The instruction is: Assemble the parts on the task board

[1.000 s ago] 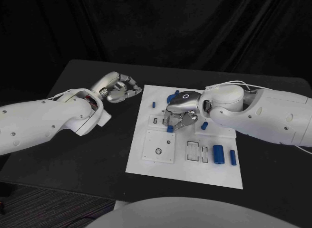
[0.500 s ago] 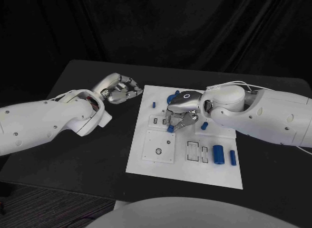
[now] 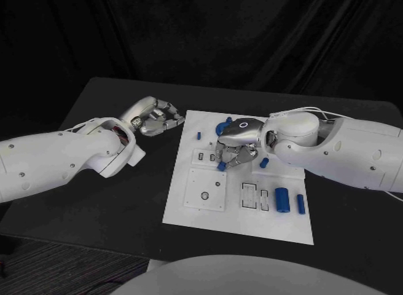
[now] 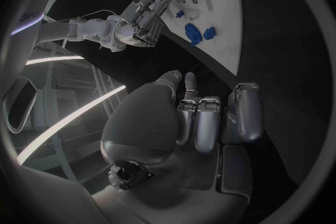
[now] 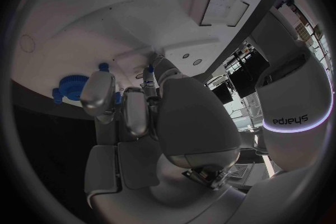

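In the head view, the white board [image 3: 241, 190] lies in the middle of the black table [image 3: 104, 203]. The right hand [image 3: 235, 147] hangs over the board's upper middle, fingers pointing down and pinching a small blue peg [image 3: 221, 165] whose lower end sits at or just above the row of small slots [image 3: 204, 158]. Compared with a second ago the hand has barely shifted, a slight drift only, and the peg is at the same spot. I judge that the insertion is being lined up or pressed in slowly rather than finished. The left hand [image 3: 155, 117] stays off the board's upper left corner, over the bare table, fingers curled in on nothing, as before. Other blue pieces lie where they were: a small pin [image 3: 199, 135] near the left edge, a gear-like piece [image 3: 223, 126] behind the right hand, a short piece [image 3: 265, 163] beside it, and two cylinders [image 3: 282, 199] low on the right.

In the left wrist view, the left hand [image 4: 203, 123] is clenched and empty, and across the table the right hand [image 4: 143, 25] reaches down to the board [image 4: 217, 22] with a blue piece at its fingertips.

In the right wrist view, the right hand [image 5: 140, 117] is close over the board [image 5: 105, 28]; its fingers close together toward the surface, with the gear-like piece [image 5: 70, 88] just beside them. The peg itself is hard to make out here.
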`<action>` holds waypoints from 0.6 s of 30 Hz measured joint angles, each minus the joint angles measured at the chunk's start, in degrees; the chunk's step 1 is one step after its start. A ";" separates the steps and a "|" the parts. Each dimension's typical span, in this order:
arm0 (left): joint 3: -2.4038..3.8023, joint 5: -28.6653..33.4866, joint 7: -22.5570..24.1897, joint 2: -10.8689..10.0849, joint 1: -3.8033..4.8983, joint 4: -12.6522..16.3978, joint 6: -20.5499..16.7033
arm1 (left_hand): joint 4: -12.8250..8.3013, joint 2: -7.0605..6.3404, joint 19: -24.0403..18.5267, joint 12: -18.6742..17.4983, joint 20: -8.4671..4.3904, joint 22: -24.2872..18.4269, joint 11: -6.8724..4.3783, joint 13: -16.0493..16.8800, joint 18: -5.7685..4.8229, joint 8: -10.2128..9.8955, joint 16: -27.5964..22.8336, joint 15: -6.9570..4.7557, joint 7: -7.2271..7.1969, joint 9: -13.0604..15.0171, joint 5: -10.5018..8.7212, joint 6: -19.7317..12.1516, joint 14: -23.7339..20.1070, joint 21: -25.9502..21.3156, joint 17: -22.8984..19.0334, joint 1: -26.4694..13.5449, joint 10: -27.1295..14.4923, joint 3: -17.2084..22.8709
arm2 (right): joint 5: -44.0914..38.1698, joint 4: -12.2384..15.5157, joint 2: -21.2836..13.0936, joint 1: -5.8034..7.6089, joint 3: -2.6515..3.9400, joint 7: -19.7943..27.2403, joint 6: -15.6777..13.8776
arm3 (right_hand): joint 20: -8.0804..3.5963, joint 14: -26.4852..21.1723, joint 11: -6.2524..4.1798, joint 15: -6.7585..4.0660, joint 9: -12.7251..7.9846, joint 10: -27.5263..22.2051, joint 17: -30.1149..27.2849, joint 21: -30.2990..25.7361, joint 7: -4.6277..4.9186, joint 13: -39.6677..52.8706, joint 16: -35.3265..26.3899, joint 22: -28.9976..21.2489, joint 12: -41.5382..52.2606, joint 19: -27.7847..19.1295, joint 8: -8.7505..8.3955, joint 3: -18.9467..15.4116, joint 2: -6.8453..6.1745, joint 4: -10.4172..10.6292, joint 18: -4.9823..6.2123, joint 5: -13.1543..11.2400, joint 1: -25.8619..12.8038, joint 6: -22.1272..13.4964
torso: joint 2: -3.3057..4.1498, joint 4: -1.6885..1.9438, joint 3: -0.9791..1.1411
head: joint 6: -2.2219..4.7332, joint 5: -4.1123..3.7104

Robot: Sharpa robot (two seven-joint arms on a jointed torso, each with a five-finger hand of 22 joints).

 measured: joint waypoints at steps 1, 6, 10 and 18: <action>0.00 0.00 0.01 0.00 -0.02 0.00 0.01 | 0.00 0.00 0.00 0.00 0.00 0.00 0.00 0.00 0.00 0.00 0.00 0.00 0.00 0.00 0.00 0.00 0.00 0.00 0.00 0.00 0.00 0.00 | 0.03 0.03 -0.12 -0.01 -0.01 0.07 -0.26 | 0.00 0.00 0.00 0.00 0.00 0.00 0.07 0.39 0.00 0.00 0.00 0.00 0.00 0.00 0.01 0.00 0.00 0.00 0.00 0.00 0.00 0.00 | 0.01 0.00 0.00 | 0.00 0.02; 0.00 0.02 0.14 -0.02 -0.06 0.04 0.13 | 0.00 0.00 -0.14 0.00 0.14 0.00 0.00 0.00 0.00 0.00 0.00 0.00 0.00 0.00 0.00 0.00 0.00 -0.23 0.00 0.00 0.00 0.00 | 0.95 0.15 -1.08 -0.02 0.00 0.32 -1.82 | 0.21 0.00 0.00 0.00 0.00 0.00 0.18 0.82 0.00 0.00 0.17 0.00 0.00 0.21 0.06 -0.01 0.09 -0.01 0.00 0.69 -0.06 0.00 | 0.05 0.00 0.03 | 0.00 0.05; 0.00 0.03 0.56 -0.07 -0.12 0.07 0.46 | 0.80 -0.10 -0.65 0.00 0.21 0.00 0.00 0.01 0.00 -0.76 0.00 0.00 0.14 -1.51 0.00 -0.57 0.00 -0.60 0.00 0.09 0.00 0.20 | 3.22 0.52 -2.31 -0.02 0.00 0.66 -3.40 | 0.21 -0.21 0.20 0.21 0.00 -0.03 0.18 1.08 0.00 -0.01 0.17 -0.01 0.00 0.21 0.06 -0.08 0.19 -0.07 0.00 1.31 -0.16 0.00 | 0.07 0.01 0.08 | 0.00 0.08; 0.00 0.05 1.95 -0.10 -0.21 0.09 1.51 | 2.24 -0.31 -1.38 0.00 0.53 0.00 0.42 0.01 0.01 -2.82 0.00 0.42 0.65 -5.43 -0.78 -0.19 0.00 -1.39 0.00 0.29 0.00 -0.35 | 12.22 1.06 -4.63 -0.02 0.00 1.21 -5.99 | 0.21 -0.20 0.82 0.61 -0.01 -0.01 0.22 0.75 0.00 -0.02 0.17 -0.01 0.00 0.21 0.06 0.00 0.62 -0.32 0.00 3.10 -0.60 0.00 | 0.06 0.01 0.12 | 0.00 -0.24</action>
